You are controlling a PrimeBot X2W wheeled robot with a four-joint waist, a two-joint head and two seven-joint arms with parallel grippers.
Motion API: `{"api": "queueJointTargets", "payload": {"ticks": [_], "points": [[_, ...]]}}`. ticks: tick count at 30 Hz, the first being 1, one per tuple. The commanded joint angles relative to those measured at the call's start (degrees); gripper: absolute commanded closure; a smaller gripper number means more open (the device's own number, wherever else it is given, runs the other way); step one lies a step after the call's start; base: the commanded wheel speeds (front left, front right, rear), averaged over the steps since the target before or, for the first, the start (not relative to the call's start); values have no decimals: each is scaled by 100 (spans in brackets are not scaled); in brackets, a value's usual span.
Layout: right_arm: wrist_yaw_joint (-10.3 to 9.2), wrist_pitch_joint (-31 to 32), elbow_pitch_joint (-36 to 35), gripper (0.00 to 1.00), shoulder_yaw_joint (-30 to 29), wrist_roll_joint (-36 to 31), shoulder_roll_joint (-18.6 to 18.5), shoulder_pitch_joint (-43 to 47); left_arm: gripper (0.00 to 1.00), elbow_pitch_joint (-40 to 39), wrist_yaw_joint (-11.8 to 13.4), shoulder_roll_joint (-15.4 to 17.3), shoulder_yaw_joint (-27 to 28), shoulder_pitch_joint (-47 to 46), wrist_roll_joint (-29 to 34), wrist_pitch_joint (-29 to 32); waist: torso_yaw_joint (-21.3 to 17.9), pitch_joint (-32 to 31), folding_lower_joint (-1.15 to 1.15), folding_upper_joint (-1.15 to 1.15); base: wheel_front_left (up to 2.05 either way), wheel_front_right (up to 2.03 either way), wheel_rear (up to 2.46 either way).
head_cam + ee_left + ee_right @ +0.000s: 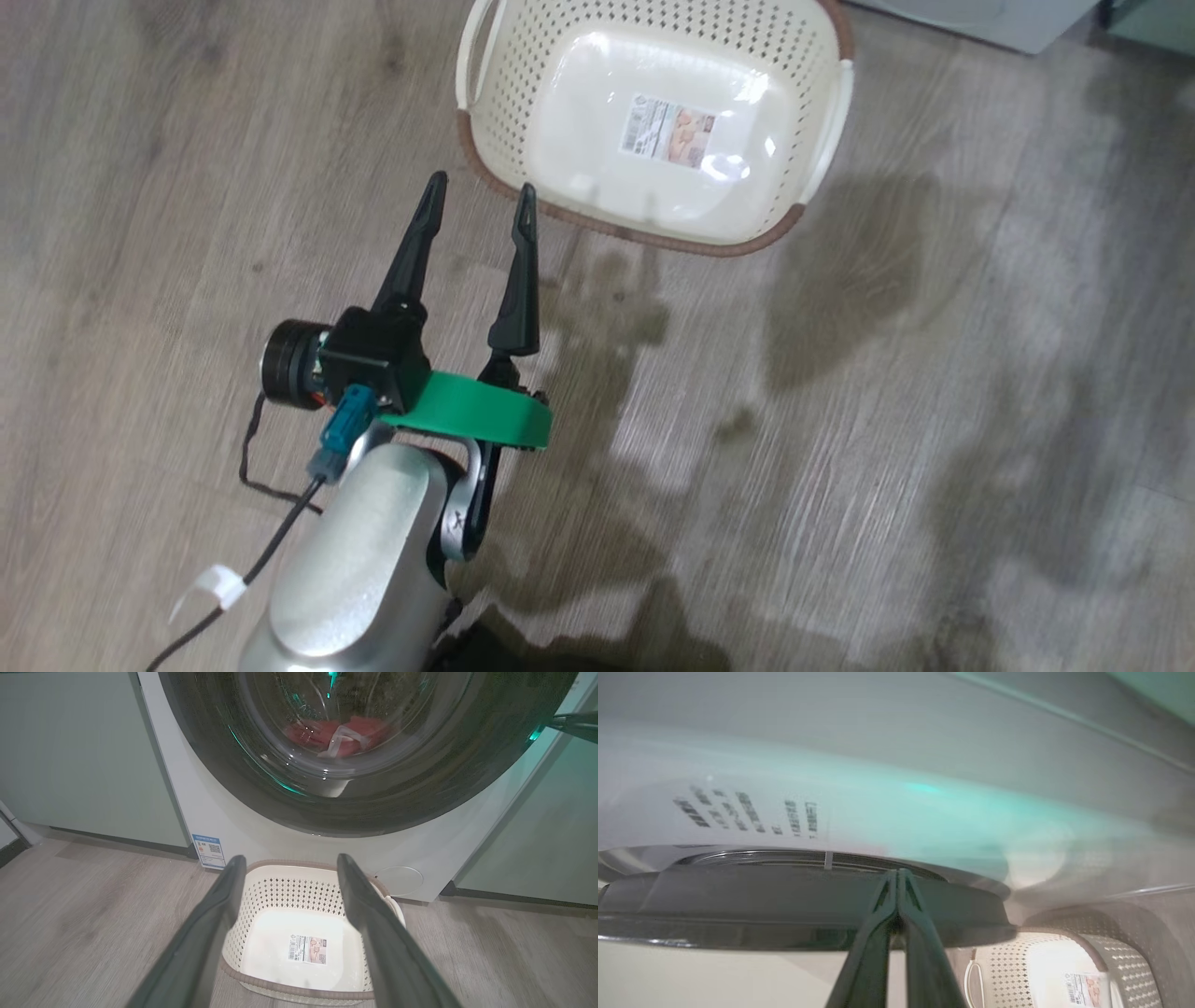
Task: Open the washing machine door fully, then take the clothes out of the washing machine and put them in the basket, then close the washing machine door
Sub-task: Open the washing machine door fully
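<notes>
Step in hand, likely: opening washing machine door [738, 900], which looks slightly ajar.
Right gripper [896, 873] clenched, empty, tips at door's rim. View blurred, so can't tell if tips sit behind rim.
Seat tips behind rim first, then pull along door's swing, not straight out.
Keep left gripper [482, 185], released and empty, clear of swing.
Mind basket [299, 991] on floor just before washing machine [224, 812].
Clothes [327, 735] inside, behind glass.
Count: one door, one washing machine, one empty basket, one red garment seen, two grippers.
</notes>
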Motion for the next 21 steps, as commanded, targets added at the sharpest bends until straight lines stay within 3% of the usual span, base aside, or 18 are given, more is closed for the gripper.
{"api": "queueJointTargets", "payload": {"ticks": [1,12,21], "points": [[-1,72,-105,100,63,-72,-76,-209,0,-218,63,73,110,-77,-40,-37,98,117,0,0,0,0,0],[-1,323,37,100,225,-204,18,-656,0,-258,175,73,-31,-142,-160,-37,223,260,0,0,0,0,0],[-1,822,-222,100,357,-139,56,-462,0,-235,193,73,-10,-154,-199,-37,245,176,0,0,0,0,0]]}}
